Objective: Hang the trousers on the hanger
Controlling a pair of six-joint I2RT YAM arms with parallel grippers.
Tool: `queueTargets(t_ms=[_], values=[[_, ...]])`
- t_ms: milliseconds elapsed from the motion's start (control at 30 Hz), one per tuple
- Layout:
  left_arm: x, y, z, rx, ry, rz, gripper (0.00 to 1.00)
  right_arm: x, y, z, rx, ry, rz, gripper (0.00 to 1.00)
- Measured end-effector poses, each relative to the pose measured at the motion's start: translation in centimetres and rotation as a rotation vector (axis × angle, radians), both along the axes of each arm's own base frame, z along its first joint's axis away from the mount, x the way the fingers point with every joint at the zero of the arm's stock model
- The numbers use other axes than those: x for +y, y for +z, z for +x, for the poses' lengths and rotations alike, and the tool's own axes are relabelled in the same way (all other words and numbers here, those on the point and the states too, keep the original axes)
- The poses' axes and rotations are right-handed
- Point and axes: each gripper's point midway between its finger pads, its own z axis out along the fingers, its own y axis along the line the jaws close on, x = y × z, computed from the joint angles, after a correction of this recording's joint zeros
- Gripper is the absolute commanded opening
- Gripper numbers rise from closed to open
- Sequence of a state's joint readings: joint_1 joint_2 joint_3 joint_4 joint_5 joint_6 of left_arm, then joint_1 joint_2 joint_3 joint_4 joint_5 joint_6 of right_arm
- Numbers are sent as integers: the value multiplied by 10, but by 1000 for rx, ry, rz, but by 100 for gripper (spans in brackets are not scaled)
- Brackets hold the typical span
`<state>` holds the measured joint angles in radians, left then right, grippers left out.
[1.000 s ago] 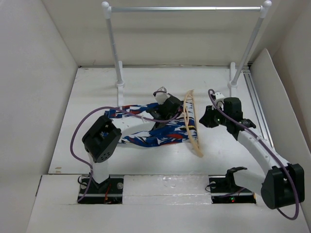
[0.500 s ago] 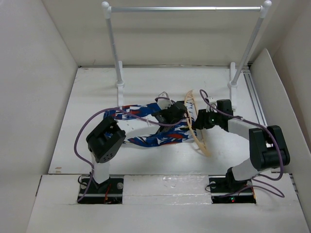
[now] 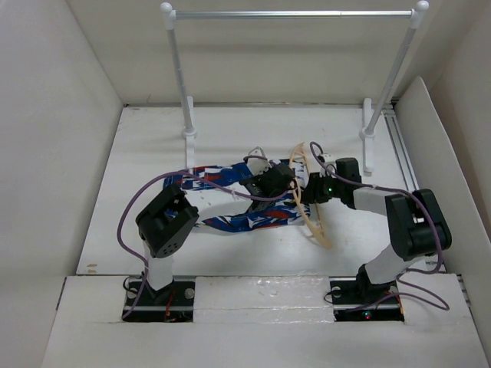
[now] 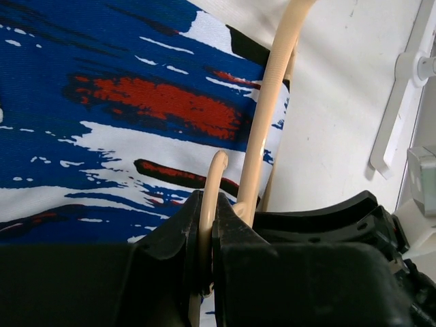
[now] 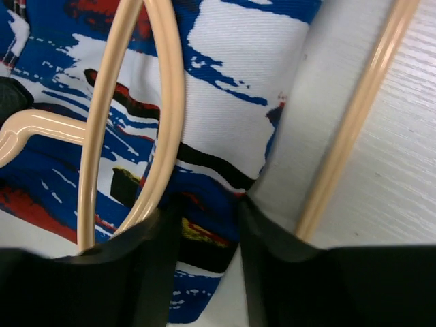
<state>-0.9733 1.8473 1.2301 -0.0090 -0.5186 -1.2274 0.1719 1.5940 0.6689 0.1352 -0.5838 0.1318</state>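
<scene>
Step in hand: threading trouser leg through hanger.
- Left gripper (image 4: 208, 228): clenched on hook of hanger (image 4: 269, 116), propping it at the leg end.
- Trousers (image 3: 230, 221): flat on table (image 3: 138, 230).
- Right gripper (image 5: 210, 225): fingers spread, straddling hem between hanger arm and crossbar.
- Next move, judged: pinch hem, draw it over crossbar.

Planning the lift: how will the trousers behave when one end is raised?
Likely floppy: the trousers lie limp and flat, so they should drape and sag. Possibly slippery too: the thin cloth may slide along the smooth hanger.

No writing or label is legible anywhere.
</scene>
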Motion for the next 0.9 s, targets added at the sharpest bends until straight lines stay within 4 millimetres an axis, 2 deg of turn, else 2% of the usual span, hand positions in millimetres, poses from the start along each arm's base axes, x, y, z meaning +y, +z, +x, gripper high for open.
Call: queueTargets(t_ms=[33,100,233,333,467,533,600,700,800,900], values=[[0,1,0,-2,-2,2,0,2,-1,0,5,-1,13,13],[1,1,0,-8,-3,9,0,4,-2,0,15,-9,31,0],[5,2,3,-14,-5,27,0,-3,5,1,18,-44,39,0],[15,-4,4,-14,-2,53,0,-15,27,3,-10,-76,35,0],[36,-6,5,-17,7,96,0,-45,63,15,-85,-149,13,0],[47,-2,5,-26,11,119,0,-65,74,23,-108,-199,-2,0],[59,7,5,-44,11,141,0,-85,76,28,-109,-254,-16,0],[78,21,3,-78,14,184,0,-108,69,25,-68,-318,-32,0],[94,27,-1,-94,3,230,0,-118,63,24,-47,-343,-52,0],[102,28,-2,-99,-10,267,0,-120,52,26,-19,-345,-70,0]])
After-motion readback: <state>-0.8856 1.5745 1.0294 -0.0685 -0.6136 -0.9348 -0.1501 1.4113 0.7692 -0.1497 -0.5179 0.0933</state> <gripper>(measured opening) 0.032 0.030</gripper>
